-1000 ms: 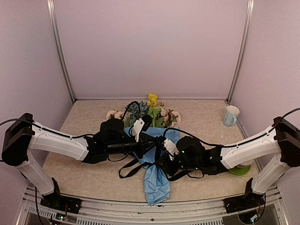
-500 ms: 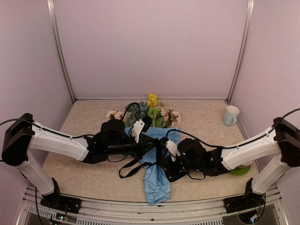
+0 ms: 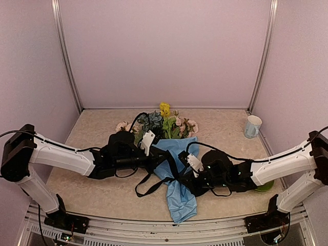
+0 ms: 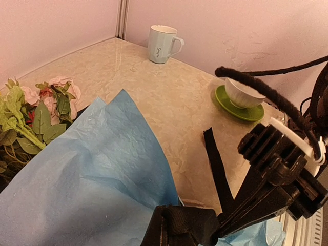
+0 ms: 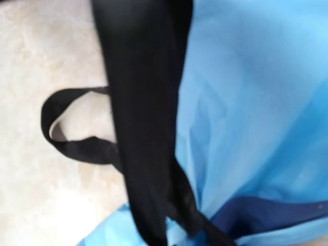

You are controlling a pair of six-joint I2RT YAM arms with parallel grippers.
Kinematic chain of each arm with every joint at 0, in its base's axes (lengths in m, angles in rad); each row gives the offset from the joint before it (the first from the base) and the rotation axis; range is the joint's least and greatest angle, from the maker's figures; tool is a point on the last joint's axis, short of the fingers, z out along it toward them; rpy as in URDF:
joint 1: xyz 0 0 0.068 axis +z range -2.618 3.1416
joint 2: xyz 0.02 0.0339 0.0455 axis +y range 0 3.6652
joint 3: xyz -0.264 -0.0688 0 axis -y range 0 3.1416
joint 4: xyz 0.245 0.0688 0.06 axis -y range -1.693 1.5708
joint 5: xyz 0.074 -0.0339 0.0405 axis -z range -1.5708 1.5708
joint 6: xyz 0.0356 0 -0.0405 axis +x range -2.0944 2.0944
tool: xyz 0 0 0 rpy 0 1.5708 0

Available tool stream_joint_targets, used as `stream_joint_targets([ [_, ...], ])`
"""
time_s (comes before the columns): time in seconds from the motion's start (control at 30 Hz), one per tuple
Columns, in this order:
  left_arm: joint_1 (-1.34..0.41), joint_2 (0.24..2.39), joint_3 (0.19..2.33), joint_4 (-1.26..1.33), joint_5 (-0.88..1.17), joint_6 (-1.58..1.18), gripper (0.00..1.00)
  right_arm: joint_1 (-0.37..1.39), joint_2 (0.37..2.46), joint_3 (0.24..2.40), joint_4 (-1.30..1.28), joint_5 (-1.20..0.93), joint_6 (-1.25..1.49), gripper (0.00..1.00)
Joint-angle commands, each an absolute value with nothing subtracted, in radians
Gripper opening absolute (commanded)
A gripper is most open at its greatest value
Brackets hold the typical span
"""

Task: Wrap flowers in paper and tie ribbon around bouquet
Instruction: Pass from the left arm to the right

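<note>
Top external shows my left claw (image 3: 165,159) clenched on the ribbon (image 3: 145,188); whether the right claw (image 3: 180,174) grips, I cannot tell. An uneven pull could slide the ribbon off the paper (image 3: 182,202).

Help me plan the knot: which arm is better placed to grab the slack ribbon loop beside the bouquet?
Likely left: the ribbon loop lies on its side of the bouquet, near the left gripper; the right gripper sits opposite.
</note>
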State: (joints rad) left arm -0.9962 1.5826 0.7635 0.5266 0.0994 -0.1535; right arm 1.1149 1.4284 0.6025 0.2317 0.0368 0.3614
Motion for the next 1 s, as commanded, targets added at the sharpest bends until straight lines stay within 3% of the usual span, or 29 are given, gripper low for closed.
stream_joint_targets([
  [0.0,-1.001,1.571,0.758,0.528,0.102,-0.15,0.0,1.102,1.458,0.597,0.218,0.019,0.351,0.08],
  [0.1,-1.001,1.571,0.758,0.524,0.102,-0.147,0.0,1.098,1.46,0.598,0.207,0.023,0.354,0.08],
  [0.2,-1.001,1.571,0.758,0.518,0.1,-0.143,0.0,1.093,1.452,0.593,0.201,0.038,0.367,0.0],
  [0.8,-1.014,1.609,0.769,0.453,0.092,-0.112,0.0,1.028,1.24,0.625,0.106,0.111,0.355,0.0],
  [0.83,-1.014,1.609,0.769,0.438,0.1,-0.102,0.04,1.027,1.236,0.632,0.103,0.109,0.344,0.0],
  [0.93,-1.027,1.59,0.752,0.422,0.126,-0.067,0.37,1.019,1.231,0.659,0.085,0.09,0.312,0.0],
  [0.97,-1.032,1.577,0.744,0.422,0.133,-0.057,0.43,1.017,1.227,0.665,0.082,0.077,0.296,0.0],
])
